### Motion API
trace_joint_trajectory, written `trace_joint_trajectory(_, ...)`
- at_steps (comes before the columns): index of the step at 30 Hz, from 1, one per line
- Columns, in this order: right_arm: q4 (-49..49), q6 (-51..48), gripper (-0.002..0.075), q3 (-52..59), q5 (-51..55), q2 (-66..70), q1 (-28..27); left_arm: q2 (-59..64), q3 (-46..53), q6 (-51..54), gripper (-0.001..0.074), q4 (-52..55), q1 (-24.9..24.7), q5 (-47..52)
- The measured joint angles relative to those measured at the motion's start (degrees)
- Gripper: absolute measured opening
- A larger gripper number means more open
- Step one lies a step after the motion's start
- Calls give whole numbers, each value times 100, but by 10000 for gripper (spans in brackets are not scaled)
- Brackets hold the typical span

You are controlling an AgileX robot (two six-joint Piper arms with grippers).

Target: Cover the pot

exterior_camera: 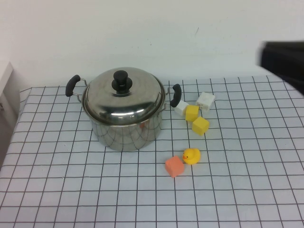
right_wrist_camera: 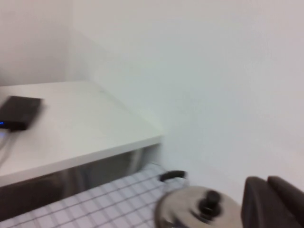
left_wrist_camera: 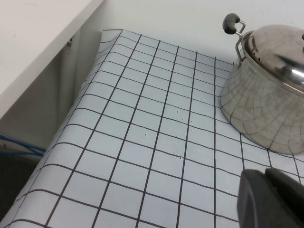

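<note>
The shiny steel pot [exterior_camera: 126,130] stands on the checked cloth left of centre, with black handles on both sides. The domed steel lid [exterior_camera: 123,97] with its black knob [exterior_camera: 121,80] sits on the pot. My right gripper [right_wrist_camera: 267,190] is shut and empty, raised high off to the right of the pot; its arm is a dark blur at the upper right [exterior_camera: 282,59]. The lid shows below it [right_wrist_camera: 187,211]. My left gripper [left_wrist_camera: 265,183] is shut and empty, low over the cloth near the pot [left_wrist_camera: 266,114], outside the high view.
Two white blocks [exterior_camera: 205,100] and two yellow blocks [exterior_camera: 200,125] lie right of the pot. A yellow duck [exterior_camera: 191,156] and an orange block [exterior_camera: 175,166] lie in front. A white shelf [left_wrist_camera: 38,42] stands beyond the table's left edge.
</note>
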Motion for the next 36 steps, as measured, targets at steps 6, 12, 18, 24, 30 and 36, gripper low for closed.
trace_joint_trajectory(6, 68, -172, 6, 1053, 1040, -1073, 10, 0, 0, 0, -1, 0, 0, 0)
trace_joint_trajectory(12, 113, -247, 6, 1712, 1382, -1632, 10, 0, 0, 11, 0, 0, 0, 0)
trace_joint_trajectory(18, 3313, -3612, 5, 2443, 2236, -1848, 10, 0, 0, 11, 0, 0, 0, 0)
trace_joint_trajectory(24, 9180, -9643, 4, 2902, 4322, -2150, -123, 0, 0, 11, 0, 0, 0, 0)
trace_joint_trajectory(30, 10524, -11055, 4, 3695, 4264, -2998, -960, 0, 0, 11, 0, 0, 0, 0)
trace_joint_trajectory(36, 10371, -10639, 3, 4536, 4240, -4362, -2199, 0, 0, 11, 0, 0, 0, 0)
